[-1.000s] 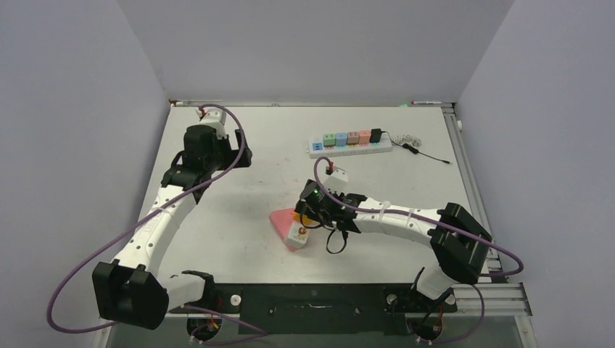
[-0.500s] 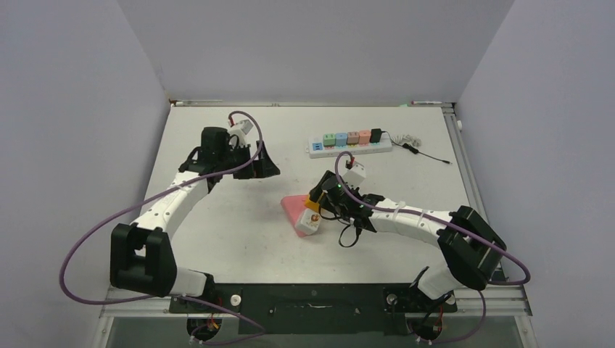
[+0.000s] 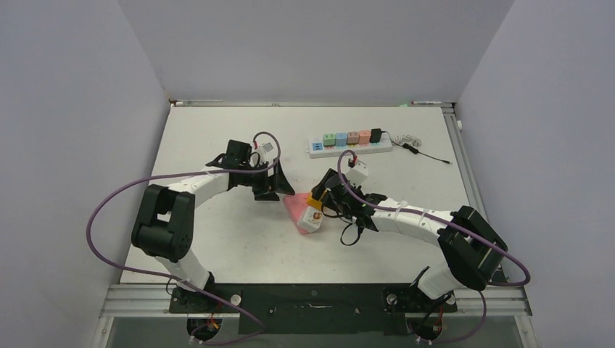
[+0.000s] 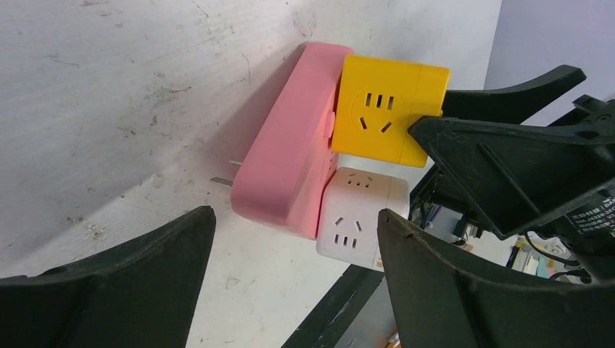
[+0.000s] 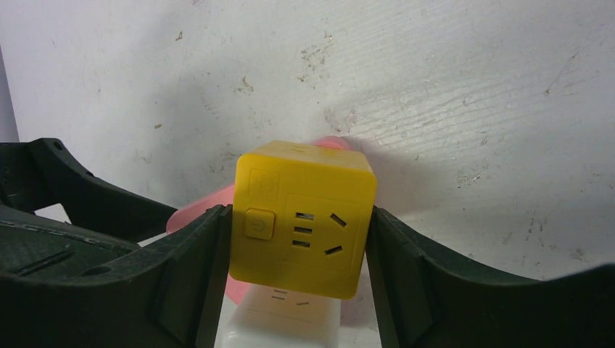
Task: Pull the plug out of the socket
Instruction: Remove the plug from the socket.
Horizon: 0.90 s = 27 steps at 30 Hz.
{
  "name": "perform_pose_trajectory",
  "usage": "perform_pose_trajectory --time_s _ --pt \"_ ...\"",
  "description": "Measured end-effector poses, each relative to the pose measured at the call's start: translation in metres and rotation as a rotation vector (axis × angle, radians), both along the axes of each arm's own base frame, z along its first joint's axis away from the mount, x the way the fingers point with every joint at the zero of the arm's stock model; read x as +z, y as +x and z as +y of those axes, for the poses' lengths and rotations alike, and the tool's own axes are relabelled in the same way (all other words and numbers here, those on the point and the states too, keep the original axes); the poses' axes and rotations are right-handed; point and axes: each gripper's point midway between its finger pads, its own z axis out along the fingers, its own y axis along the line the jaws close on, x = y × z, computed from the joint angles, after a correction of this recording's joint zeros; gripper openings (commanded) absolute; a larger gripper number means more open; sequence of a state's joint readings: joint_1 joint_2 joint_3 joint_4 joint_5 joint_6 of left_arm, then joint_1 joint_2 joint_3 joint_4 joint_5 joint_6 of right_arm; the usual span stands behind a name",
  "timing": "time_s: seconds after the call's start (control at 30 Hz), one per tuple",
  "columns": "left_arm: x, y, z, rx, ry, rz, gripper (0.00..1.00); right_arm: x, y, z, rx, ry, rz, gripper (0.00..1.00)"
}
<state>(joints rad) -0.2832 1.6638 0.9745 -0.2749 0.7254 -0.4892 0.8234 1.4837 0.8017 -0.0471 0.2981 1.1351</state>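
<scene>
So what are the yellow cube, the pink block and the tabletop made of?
The yellow cube looks like moulded plastic: smooth satin faces, rounded edges. The pink block is likely the same plastic, matte, with soft corners. The tabletop is hard to tell, maybe painted board: white, scuffed and scratched.

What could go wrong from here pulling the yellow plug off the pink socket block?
The left gripper is open and not yet on the pink socket block, so if the right gripper pulls the yellow plug now, the block may just come along. The white cube sits against the block, near one left finger, so closing could catch it instead.
</scene>
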Motion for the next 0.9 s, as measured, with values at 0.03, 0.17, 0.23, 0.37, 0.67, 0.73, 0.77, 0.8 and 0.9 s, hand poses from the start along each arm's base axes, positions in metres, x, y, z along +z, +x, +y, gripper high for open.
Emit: perform_pose_trajectory --time_s 0.03,0.17,0.23,0.37,0.67,0.73,0.77,0.8,0.9 --pt "-0.002 -0.002 -0.002 -0.006 -0.003 0.011 0.76 0.000 0.000 0.000 0.000 0.000 0.000 0.05" --pt "-0.013 -0.005 -0.005 -0.009 0.006 0.047 0.75 0.000 0.000 0.000 0.001 0.000 0.000 0.05" --pt "-0.019 -0.006 -0.004 -0.007 0.023 0.061 0.74 0.000 0.000 0.000 0.001 -0.001 0.000 0.05" --pt "-0.024 -0.008 -0.006 -0.012 0.035 0.074 0.66 0.000 0.000 0.000 0.000 0.000 0.001 0.05" --pt "-0.029 -0.010 -0.010 -0.008 0.027 0.101 0.53 0.000 0.001 -0.001 -0.002 0.001 0.001 0.05" --pt "-0.030 -0.010 -0.011 -0.006 0.026 0.106 0.52 0.000 0.001 -0.001 -0.001 0.002 0.002 0.05" --pt "-0.030 -0.010 -0.011 -0.006 0.025 0.108 0.52 0.000 0.001 -0.001 -0.002 0.001 0.001 0.05" --pt "-0.030 -0.010 -0.011 -0.005 0.025 0.112 0.52 0.000 0.001 -0.001 -0.001 0.002 0.002 0.05" --pt "-0.033 -0.011 -0.012 -0.005 0.027 0.123 0.49 0.000 0.001 -0.001 -0.001 0.001 0.002 0.05"
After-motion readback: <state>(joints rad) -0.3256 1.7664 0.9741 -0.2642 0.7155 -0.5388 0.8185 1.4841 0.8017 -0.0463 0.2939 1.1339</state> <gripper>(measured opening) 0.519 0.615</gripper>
